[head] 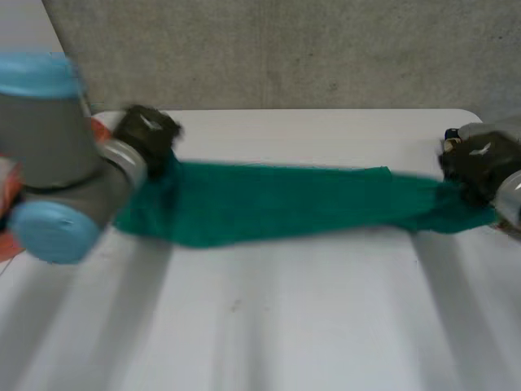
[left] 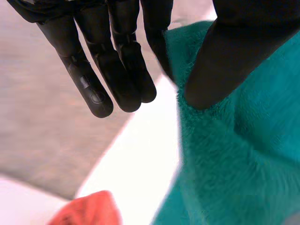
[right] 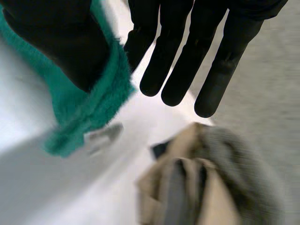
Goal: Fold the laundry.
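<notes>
head view: a green towel is stretched in a long band across the white desk, from one robot hand to the other. the left robot hand is at the left end of the towel, near the far edge of the desk, and the grey arm with light-blue caps stands in front of it. the right robot hand is at the right end, close to the right edge of the desk. a grey wall stands behind the desk.

left wrist view: the thumb of the left robot hand presses on the fluffy towel and the nearest finger is on the other side of the towel's edge, so this hand is clamped on the towel by a pinch. the other fingers are straight and touch nothing. beyond the fingertips a red cloth lies on the desk, just beside the towel.

right wrist view: the thumb of the right robot hand is partly wrapped by the edge of the towel, and the towel passes between it and the nearest finger, so this hand also pinches the towel. the rest of the fingers are straight and free. a small white label hangs at the towel's corner. past the fingertips is a pile of beige and grey clothes.
</notes>
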